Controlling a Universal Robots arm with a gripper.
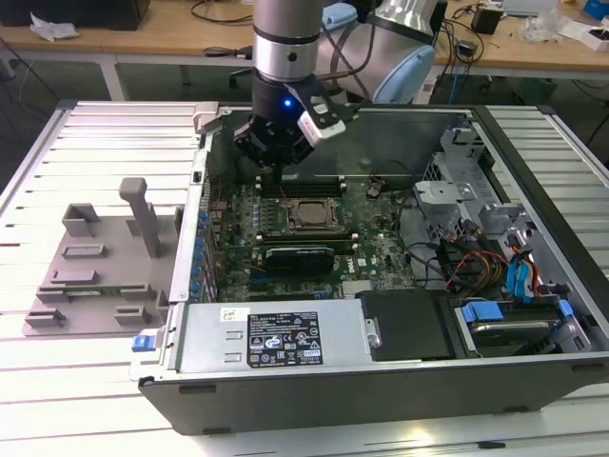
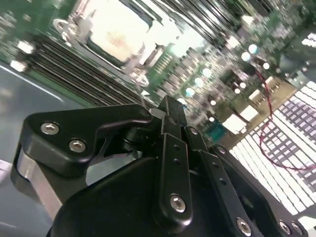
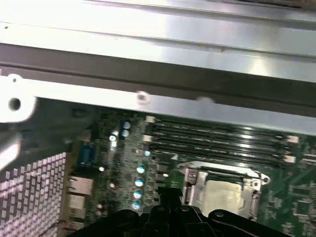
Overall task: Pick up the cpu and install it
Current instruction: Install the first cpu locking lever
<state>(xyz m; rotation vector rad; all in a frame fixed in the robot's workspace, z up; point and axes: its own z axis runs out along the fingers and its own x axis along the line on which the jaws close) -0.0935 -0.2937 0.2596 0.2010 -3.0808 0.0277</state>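
The cpu (image 1: 303,214) lies flat in the motherboard socket inside the open computer case (image 1: 314,390), its silvery-grey top facing up. Both wrist views show the cpu (image 2: 116,32) (image 3: 222,195) framed by the metal socket bracket. My gripper (image 1: 270,176) hangs just above the memory slots, slightly behind the socket and towards the exterior view's left, apart from the chip. Its black fingers (image 2: 170,111) look pressed together with nothing between them. The gripper's tip (image 3: 170,193) points down at the board beside the socket.
A grey plastic tray (image 1: 95,262) with upright blocks lies on the slatted table at the exterior view's left. Inside the case are a power supply (image 1: 276,335), a black cover (image 1: 409,324), drive bays and cables (image 1: 495,257). The case walls surround the board.
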